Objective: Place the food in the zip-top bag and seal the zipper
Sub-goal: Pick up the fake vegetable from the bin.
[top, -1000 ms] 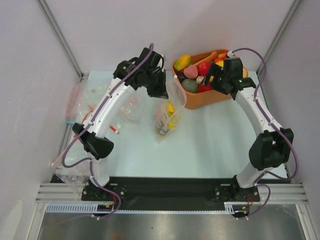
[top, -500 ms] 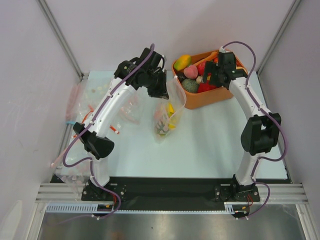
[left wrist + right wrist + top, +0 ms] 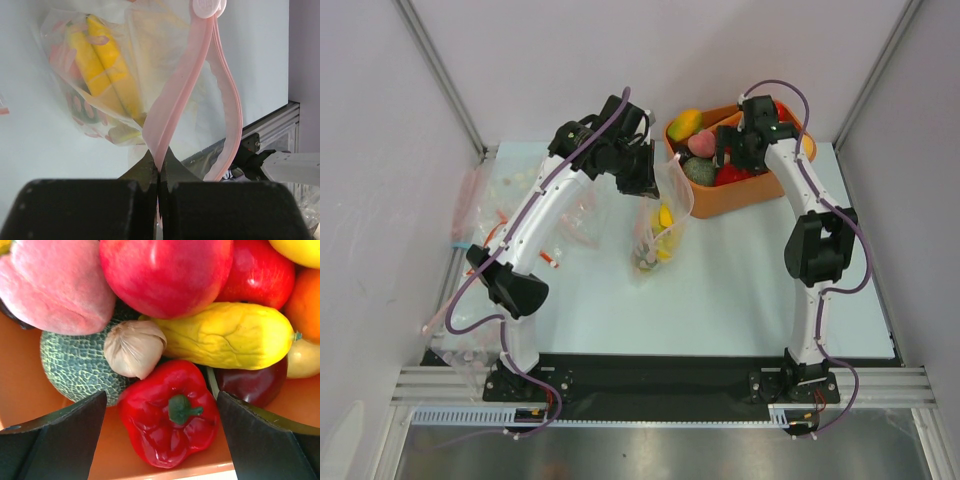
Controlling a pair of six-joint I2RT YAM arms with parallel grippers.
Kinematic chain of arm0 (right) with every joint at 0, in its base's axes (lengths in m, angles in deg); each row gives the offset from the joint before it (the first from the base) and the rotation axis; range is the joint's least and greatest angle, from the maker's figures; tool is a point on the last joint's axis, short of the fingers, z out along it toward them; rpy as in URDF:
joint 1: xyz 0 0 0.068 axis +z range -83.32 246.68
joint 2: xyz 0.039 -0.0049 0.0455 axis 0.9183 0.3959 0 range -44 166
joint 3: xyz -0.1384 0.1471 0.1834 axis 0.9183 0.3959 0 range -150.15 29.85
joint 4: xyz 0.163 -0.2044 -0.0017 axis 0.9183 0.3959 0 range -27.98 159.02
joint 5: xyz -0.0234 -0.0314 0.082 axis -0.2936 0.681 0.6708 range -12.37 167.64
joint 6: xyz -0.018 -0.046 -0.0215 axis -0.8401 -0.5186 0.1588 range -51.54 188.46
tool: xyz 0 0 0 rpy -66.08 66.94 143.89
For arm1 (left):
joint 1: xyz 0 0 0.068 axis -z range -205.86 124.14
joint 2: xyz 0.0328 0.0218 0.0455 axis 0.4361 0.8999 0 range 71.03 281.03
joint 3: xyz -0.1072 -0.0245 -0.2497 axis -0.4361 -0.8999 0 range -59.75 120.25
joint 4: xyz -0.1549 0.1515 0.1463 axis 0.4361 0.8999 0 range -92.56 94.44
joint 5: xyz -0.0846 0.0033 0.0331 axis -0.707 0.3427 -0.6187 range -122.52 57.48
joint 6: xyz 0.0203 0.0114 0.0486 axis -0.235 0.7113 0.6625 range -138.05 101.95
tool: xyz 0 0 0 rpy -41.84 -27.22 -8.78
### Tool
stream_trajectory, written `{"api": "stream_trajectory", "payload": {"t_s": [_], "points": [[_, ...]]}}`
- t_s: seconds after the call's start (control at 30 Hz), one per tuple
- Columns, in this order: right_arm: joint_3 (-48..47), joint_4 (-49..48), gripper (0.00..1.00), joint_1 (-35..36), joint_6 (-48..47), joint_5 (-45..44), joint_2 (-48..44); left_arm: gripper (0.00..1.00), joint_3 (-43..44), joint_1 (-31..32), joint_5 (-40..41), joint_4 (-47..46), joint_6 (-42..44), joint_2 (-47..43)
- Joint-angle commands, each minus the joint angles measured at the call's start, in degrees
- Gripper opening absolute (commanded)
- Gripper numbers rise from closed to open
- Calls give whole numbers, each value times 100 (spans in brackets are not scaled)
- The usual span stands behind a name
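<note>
— What has changed since a second ago?

— Your right gripper (image 3: pixel 728 152) has swung from the right end of the orange tub (image 3: pixel 740 205) to over its middle, and its fingers (image 3: pixel 55 440) have spread wider. Your left arm has not shifted.

— And the fingers now?

— On the right they stand wide apart and hold nothing, one on each side of a red pepper (image 3: pixel 170 425) lying in the tub. Past the pepper are a garlic bulb (image 3: pixel 134 347), a netted green melon (image 3: pixel 75 370), a pink peach (image 3: pixel 55 285), a red apple (image 3: pixel 165 270) and a wrinkled yellow piece (image 3: pixel 225 335), all heaped together. Your left gripper (image 3: pixel 159 169) is pressed together on the pale pink zipper (image 3: pixel 180 95). It pinches one lip while the other bows away, so the mouth gapes.

— Where is the zip-top bag?

— The zip-top bag (image 3: pixel 658 235) hangs from that pinch, just left of the tub, its lower end down on the table (image 3: pixel 740 290), with yellow bananas (image 3: pixel 102 65) inside.

— And around you?

— The table is pale and smooth, and more clear bags (image 3: pixel 470 200) lie at its left edge. White wall panels (image 3: pixel 650 50) with aluminium posts (image 3: pixel 440 70) close three sides. A black plate (image 3: pixel 650 372) carries both arm bases at the near edge.
</note>
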Motion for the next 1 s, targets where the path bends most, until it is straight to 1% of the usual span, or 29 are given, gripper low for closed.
{"api": "stream_trajectory", "payload": {"t_s": [0.0, 0.07, 0.27, 0.3, 0.37, 0.47, 0.5, 0.57, 0.7, 0.77, 0.8, 0.93, 0.97], "points": [[-113, 647, 99, 57, -168, -69, -110, 0, 124, 5, -116, -143, 150, -149], [-69, 674, 99, 84, -230, -69, -136, 0, 107, -4, -99, -108, 168, -167], [-192, 894, 94, 75, -274, 133, 65, 1, 80, -4, -151, -116, 168, -158], [-236, 964, 86, 84, -283, 151, 118, 0, 98, 5, -169, -116, 159, -149], [-263, 982, 76, 75, -309, 204, 101, 0, 89, -4, -169, -134, 150, -158], [-105, 728, 63, 57, -265, 274, -162, 0, 80, -4, -169, -108, 141, -149], [-104, 597, 55, 57, -204, 291, -241, 0, 89, -4, -160, -125, 141, -149], [-95, 386, 48, 31, -143, 414, -487, 0, 89, -4, -160, -125, 133, -132], [132, -72, 41, 13, -63, 563, -997, 0, 98, -4, -160, -186, 115, -96], [343, -396, 39, 5, -19, 625, -1366, 0, 124, -4, -160, -222, 106, -96], [562, -485, 38, 5, 7, 721, -1515, 0, 159, -4, -169, -230, 80, -79], [906, -696, 38, 5, 60, 1108, -2104, 0, 300, -13, -186, -143, 9, -26], [1020, -801, 37, 5, 104, 1196, -2410, 0, 309, -13, -195, -125, -43, -17]]}}
